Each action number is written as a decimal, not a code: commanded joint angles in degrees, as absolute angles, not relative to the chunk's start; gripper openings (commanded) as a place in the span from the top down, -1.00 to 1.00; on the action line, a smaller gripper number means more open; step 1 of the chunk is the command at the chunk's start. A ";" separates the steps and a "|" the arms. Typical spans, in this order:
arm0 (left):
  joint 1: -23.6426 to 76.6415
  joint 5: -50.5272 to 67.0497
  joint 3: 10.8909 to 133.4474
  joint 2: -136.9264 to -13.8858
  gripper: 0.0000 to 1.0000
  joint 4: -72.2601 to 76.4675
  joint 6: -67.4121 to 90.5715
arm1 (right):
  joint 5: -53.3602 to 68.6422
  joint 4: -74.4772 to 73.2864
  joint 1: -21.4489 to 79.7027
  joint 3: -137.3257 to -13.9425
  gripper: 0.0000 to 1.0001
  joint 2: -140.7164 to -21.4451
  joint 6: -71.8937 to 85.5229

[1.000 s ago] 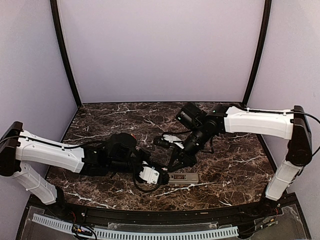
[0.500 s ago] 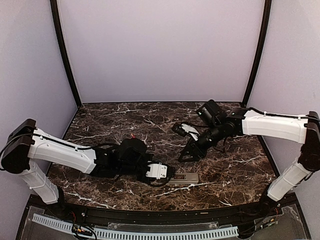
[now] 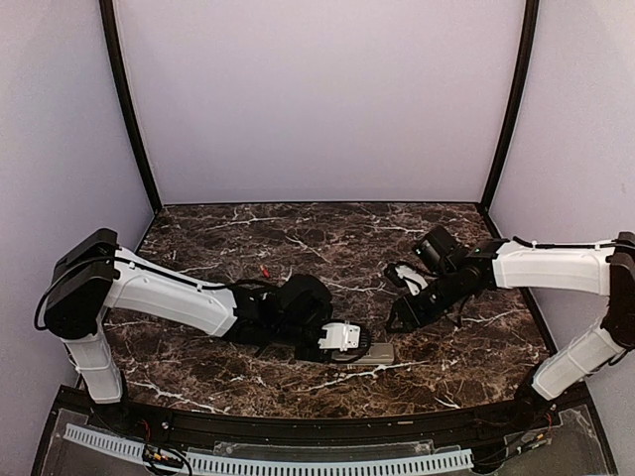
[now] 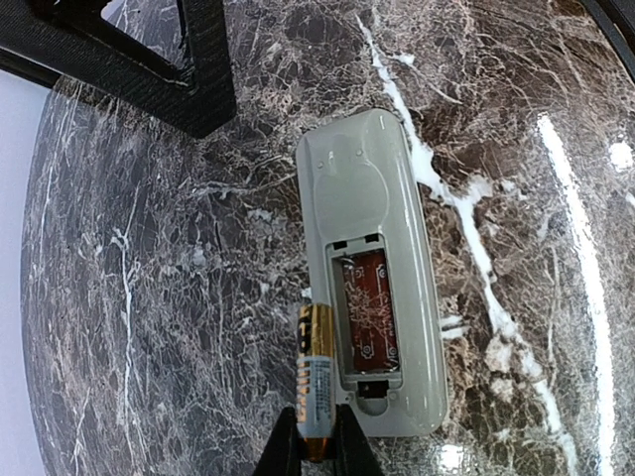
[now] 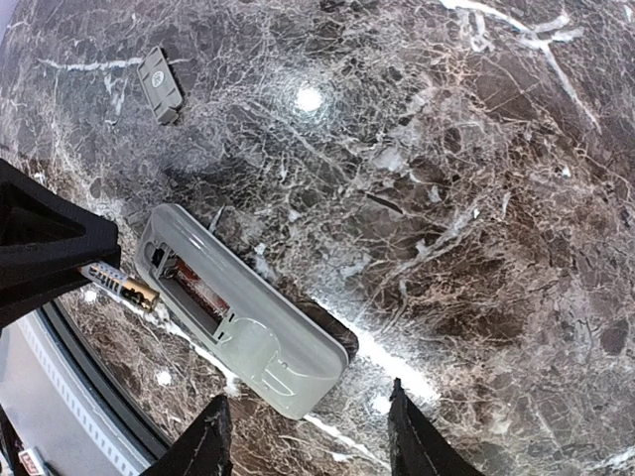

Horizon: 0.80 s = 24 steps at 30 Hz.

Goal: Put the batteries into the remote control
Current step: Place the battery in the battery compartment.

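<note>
The remote control [image 4: 372,198] lies face down on the marble, greyish-beige back up, with its battery compartment open. One red battery [image 4: 369,309] lies inside it. My left gripper [image 4: 316,451] is shut on a second battery [image 4: 316,382], gold and silver, and holds it along the compartment's left edge, over the remote's rim. From above, the left gripper [image 3: 357,347] is at the remote's [image 3: 377,353] left end. My right gripper [image 5: 308,436] is open and empty, just off the remote's [image 5: 268,342] other end, and sits up and to the right of it from above [image 3: 400,322].
A small flat grey cover piece [image 5: 161,83] lies apart from the remote on the marble. A small red item [image 3: 264,271] lies on the table behind my left arm. The table's near edge rail [image 3: 298,421] runs close below the remote.
My left arm has reached right, bringing the held battery to the remote's open compartment. My right arm has drawn back to the right, away from the remote.
</note>
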State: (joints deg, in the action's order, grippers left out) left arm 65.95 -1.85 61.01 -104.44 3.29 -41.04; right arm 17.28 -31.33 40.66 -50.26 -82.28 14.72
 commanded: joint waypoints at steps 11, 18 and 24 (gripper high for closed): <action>68.11 -7.96 67.00 -110.05 1.00 -2.78 -41.56 | 19.86 -26.22 40.61 -46.96 0.01 -84.98 20.36; 68.12 -8.45 66.78 -110.05 1.00 -4.42 -40.97 | 20.04 -26.35 40.60 -46.16 0.02 -84.52 20.28; 68.27 -9.57 67.41 -110.80 1.00 -4.62 -41.04 | 20.87 -26.26 40.65 -45.61 0.01 -84.73 21.18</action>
